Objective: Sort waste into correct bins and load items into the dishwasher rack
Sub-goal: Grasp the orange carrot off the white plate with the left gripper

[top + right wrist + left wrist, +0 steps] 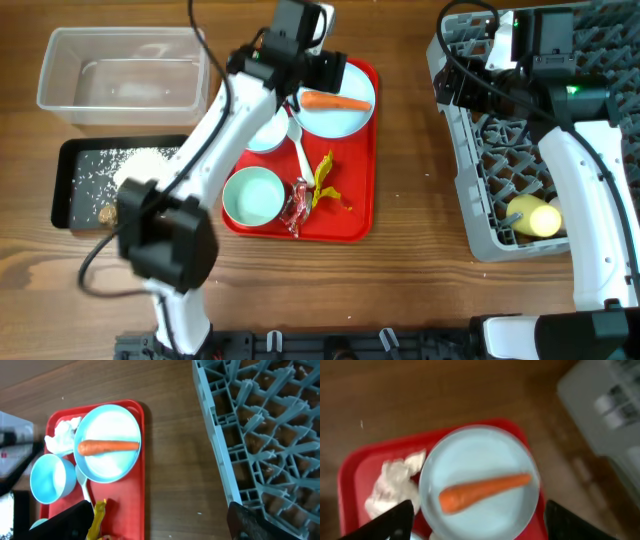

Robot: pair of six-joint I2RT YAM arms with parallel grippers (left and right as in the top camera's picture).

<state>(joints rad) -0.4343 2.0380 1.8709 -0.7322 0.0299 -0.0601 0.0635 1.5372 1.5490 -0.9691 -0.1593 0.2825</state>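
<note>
My left hand (477, 510) hovers, fingers spread wide, over the long orange carrot (482, 492). It lies across the round pale blue plate (480, 452) on the flat red plastic tray (355, 470) — the crumpled white napkin (392, 485) just beside the plate. My right hand (160, 510), fingers apart too, hangs over the wooden tabletop (175, 460) — between tray and big grey lattice dishwasher rack (260, 425).

Left arm (215, 125), right arm (590, 190): white shells, black joints, black cables (green light on right arm).

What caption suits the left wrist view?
A carrot on a blue plate, crumpled napkin beside it, on a red tray.
</note>
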